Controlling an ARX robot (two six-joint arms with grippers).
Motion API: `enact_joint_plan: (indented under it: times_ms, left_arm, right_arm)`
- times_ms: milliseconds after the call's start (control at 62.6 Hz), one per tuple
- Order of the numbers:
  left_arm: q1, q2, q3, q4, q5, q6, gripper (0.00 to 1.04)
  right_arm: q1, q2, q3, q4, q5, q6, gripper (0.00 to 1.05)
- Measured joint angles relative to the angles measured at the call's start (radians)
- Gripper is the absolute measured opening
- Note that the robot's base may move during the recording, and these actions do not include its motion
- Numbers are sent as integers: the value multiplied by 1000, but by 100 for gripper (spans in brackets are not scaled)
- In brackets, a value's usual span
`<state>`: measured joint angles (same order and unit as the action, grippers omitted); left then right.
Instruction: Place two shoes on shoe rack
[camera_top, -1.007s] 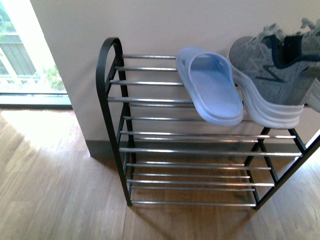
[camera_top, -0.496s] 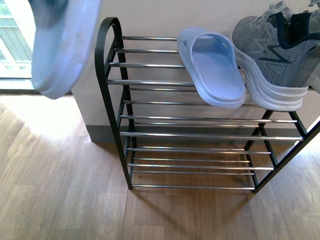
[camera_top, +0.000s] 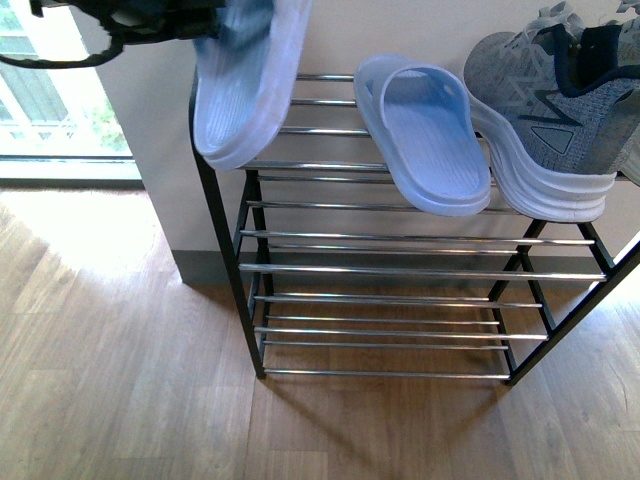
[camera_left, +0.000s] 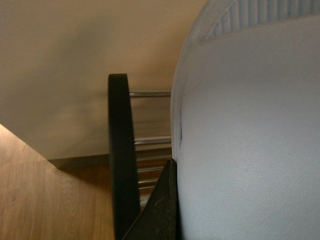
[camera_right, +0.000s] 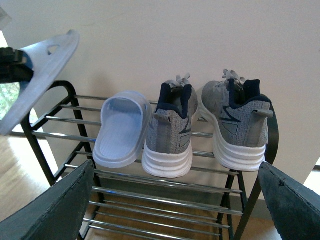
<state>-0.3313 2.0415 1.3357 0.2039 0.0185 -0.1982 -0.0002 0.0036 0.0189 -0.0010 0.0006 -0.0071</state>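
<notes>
Slides in pale blue are the pair being racked. One placed slide (camera_top: 425, 140) already lies sole-down on the top shelf of the shoe rack (camera_top: 215, 220), its heel end hanging over the front rod. The held slide (camera_top: 250, 80) hangs tilted and nearly upright in the air above the rack's left end, over the bare rods beside its mate. That gap is the likely landing spot.

The left end effector (camera_top: 190, 18) pinches this slide from above. In the left wrist view one dark finger (camera_left: 160, 210) lies pressed against the slide's pale surface, with the black side frame just beside it. The steep tilt probably comes from a grip on one edge, so the slide would need levelling before release.

The right end effector (camera_right: 175, 200) is spread wide and empty, well back from the rack.

Two grey sneakers (camera_right: 170, 130) fill the shelf's right part, the nearer one touching the placed slide. The rounded frame top stands closest to the held slide and is the likeliest snag. Lower shelves are bare, and the wooden floor (camera_top: 120, 380) lies below.
</notes>
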Motion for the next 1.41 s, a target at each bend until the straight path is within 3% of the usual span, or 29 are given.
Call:
enact_joint_plan:
  times_ms: [448, 783, 1263, 1407]
  left_arm:
    - [-60, 306, 423, -237, -146, -35, 2]
    - [-71, 316, 458, -332, -234, -48, 2]
    - [-72, 315, 459, -364, -225, 3, 2]
    - [-73, 284, 425, -359, -148, 3, 26]
  right_arm:
    - [0, 0, 0, 0, 0, 0, 95]
    - [0, 0, 0, 0, 0, 0, 95]
    - [0, 0, 0, 0, 0, 0, 95]
    - [0, 0, 0, 0, 0, 0, 95]
